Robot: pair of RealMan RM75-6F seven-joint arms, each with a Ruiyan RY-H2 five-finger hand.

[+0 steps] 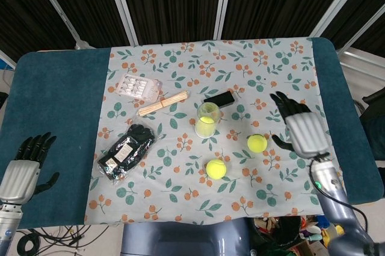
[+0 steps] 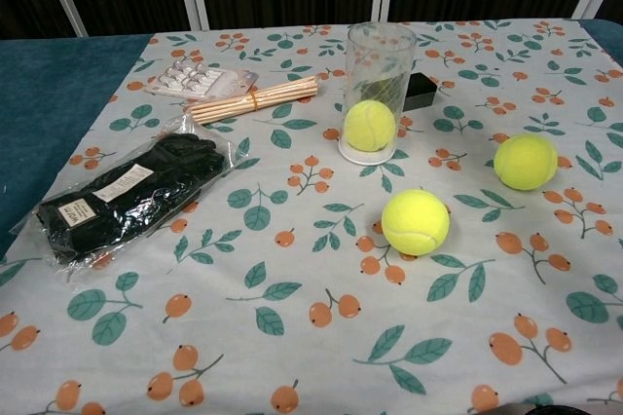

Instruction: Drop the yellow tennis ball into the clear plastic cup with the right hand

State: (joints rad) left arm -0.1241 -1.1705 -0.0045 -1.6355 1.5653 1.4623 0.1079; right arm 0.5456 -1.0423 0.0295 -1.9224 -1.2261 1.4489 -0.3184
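A yellow tennis ball (image 2: 370, 126) sits inside the upright clear plastic cup (image 2: 378, 64); the right hand (image 1: 304, 131) hovers empty, fingers spread.

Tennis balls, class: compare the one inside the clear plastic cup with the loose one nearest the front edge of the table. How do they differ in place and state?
The ball in the cup sits at the bottom of the upright clear plastic cup, walled in; the front ball lies bare on the floral cloth. The cupped ball is seen through plastic; the front one shows its seam plainly. Both are yellow, alike in size, and untouched by either hand.
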